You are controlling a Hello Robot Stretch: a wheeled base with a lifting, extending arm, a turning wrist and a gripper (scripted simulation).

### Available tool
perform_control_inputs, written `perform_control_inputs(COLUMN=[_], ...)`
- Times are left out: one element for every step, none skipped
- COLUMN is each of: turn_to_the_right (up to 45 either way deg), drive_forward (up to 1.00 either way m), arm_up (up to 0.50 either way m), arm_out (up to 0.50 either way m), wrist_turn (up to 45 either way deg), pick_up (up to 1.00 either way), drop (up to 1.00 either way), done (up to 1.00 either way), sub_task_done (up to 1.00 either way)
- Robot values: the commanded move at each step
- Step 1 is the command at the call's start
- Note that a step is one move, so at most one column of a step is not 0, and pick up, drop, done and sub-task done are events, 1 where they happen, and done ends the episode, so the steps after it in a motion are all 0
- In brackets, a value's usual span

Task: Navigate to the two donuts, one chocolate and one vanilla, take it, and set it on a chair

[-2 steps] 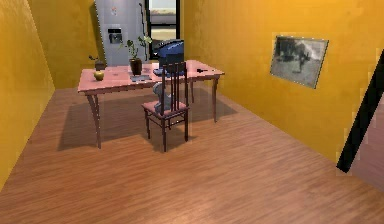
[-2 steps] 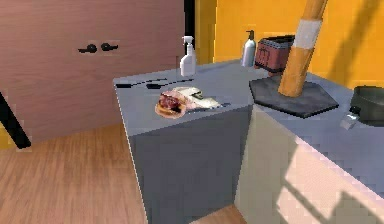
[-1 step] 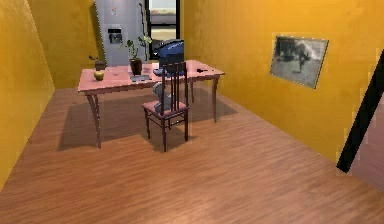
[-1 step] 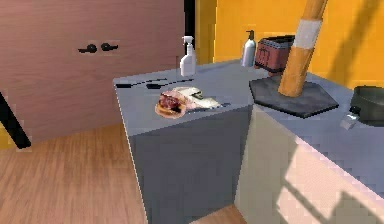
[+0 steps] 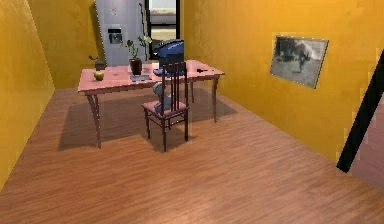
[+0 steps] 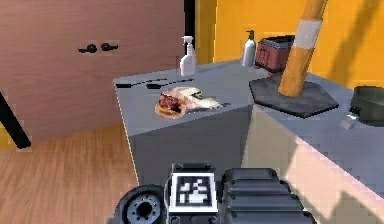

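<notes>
On the corner of a grey counter (image 6: 190, 130) lies a small heap of brown and pale rounded things (image 6: 178, 101), which may be the donuts. A dark gripper body (image 6: 140, 208) with a white marked square beside it sits at the arm side view's bottom edge, below the counter's front. Its far end is hard to make out, so I cannot tell whether it holds anything. A dark red wooden chair (image 5: 167, 105) stands at a pinkish table (image 5: 110, 80) in the forward view's middle.
The counter also bears a white spray bottle (image 6: 187, 55), a second bottle (image 6: 248, 47), a red box (image 6: 275, 52), a wooden post (image 6: 305, 50) on a dark base and a dark pot (image 6: 365, 103). A laptop (image 5: 168, 50) and a plant (image 5: 135, 58) are on the table. Wooden floor lies open around the chair.
</notes>
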Motion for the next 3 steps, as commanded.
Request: perform_control_inputs(turn_to_the_right=[0.0,0.0,0.0], drive_forward=[0.0,0.0,0.0], arm_up=[0.0,0.0,0.0], arm_out=[0.44,0.0,0.0], wrist_turn=[0.0,45.0,45.0], pick_up=[0.0,0.0,0.0], drop=[0.0,0.0,0.0], done=[0.0,0.0,0.0], sub_task_done=[0.0,0.0,0.0])
